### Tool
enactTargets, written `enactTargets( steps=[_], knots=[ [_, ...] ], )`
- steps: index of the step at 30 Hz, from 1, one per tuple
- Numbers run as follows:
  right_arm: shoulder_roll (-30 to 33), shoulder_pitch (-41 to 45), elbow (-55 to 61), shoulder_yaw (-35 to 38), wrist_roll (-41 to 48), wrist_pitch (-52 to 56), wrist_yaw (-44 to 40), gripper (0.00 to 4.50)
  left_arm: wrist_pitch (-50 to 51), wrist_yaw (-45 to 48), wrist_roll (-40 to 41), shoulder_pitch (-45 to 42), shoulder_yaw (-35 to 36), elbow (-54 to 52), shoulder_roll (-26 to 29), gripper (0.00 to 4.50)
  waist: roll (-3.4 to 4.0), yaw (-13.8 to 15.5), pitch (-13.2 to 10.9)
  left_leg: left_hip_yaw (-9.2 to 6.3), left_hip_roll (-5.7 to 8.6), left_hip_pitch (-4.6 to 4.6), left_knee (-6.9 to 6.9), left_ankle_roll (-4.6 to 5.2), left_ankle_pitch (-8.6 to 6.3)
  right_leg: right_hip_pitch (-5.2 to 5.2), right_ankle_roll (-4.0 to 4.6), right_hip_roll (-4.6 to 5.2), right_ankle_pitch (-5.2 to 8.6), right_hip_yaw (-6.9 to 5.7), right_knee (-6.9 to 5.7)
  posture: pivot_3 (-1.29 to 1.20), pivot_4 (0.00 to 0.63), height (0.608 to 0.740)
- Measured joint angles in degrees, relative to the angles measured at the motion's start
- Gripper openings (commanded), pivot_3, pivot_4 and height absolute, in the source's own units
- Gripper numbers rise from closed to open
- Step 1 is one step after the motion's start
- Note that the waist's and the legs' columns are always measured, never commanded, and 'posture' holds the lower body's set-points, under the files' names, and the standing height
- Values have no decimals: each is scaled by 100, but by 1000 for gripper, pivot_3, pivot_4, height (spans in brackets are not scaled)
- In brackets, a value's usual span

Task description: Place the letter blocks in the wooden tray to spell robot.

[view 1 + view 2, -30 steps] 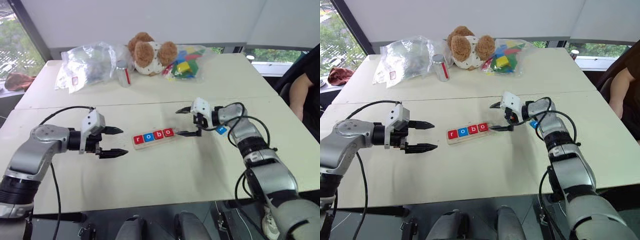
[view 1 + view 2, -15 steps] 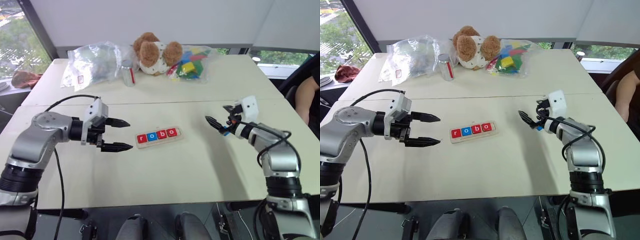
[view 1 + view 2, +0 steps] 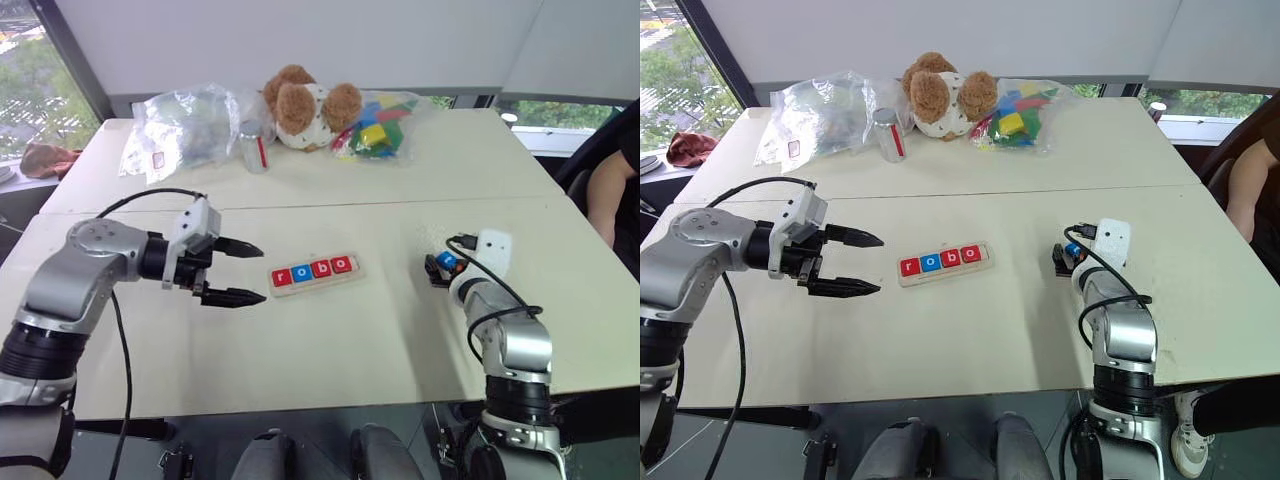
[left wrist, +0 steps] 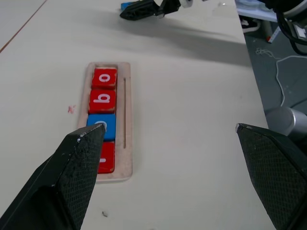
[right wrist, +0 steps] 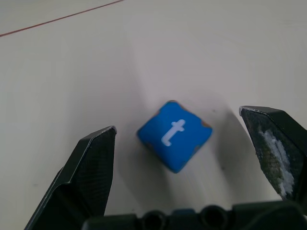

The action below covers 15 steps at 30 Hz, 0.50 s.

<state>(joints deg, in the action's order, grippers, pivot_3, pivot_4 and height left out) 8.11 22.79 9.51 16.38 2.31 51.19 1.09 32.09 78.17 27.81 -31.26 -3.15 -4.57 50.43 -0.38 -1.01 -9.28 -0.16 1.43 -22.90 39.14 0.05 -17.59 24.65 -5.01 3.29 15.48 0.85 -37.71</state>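
- Right tool has swung away from the tray's right end, out to the right of the head views and lower; it now sits at the blue "t" block. The camera shifted too, but the arm's move is real.
- Left tool hovers in much the same spot, left of centre in the left eye view, released, tips pointing right toward the tray.
- Tray: centre of the left eye view, long axis running left to right with a slight upward tilt to the right. Holds four blocks reading r, o, b, o, touching in a row. No slot is bare.
- "t" block lies flat on the worktop, well right of the tray, letter up, turned corner-on to the right tool.
- Right tool released, black fingers wide either side of the block, not touching it.
- Key relation: the block sits dead ahead between the right fingers, but diamond-wise, so closing would likely meet corners, not flat sides. Judgement: a wrist turn or a careful squeeze is called for.
- Right arm is much the nearer to the block; left is across the tray from it.
- Room: bare worktop between block and tray's right end; the carry leftward looks unobstructed. Worktop's right edge and a person's arm lie beyond, apart.
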Motion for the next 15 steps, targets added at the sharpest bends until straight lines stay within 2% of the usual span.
enactTargets(
  steps=[7, 15],
  knots=[
    [-1164, 418, 380, 182, -220, 864, 1298, 4431, -53, -141, -55, 159, -18, -5, -137, 4500, 0, -2, 0, -2, 0, 2, -1, 0, 0, 2, 0, 0, 0, 0, -13, 0, 150, 740],
    [-1549, 706, 211, 521, -191, 924, 1881, 4431, -159, -296, -105, 279, -11, -15, -175, 4500, -4, -14, 3, -2, 1, 8, 0, 7, -4, 1, 0, 0, 0, 0, -26, 0, 150, 740]
  ],
)
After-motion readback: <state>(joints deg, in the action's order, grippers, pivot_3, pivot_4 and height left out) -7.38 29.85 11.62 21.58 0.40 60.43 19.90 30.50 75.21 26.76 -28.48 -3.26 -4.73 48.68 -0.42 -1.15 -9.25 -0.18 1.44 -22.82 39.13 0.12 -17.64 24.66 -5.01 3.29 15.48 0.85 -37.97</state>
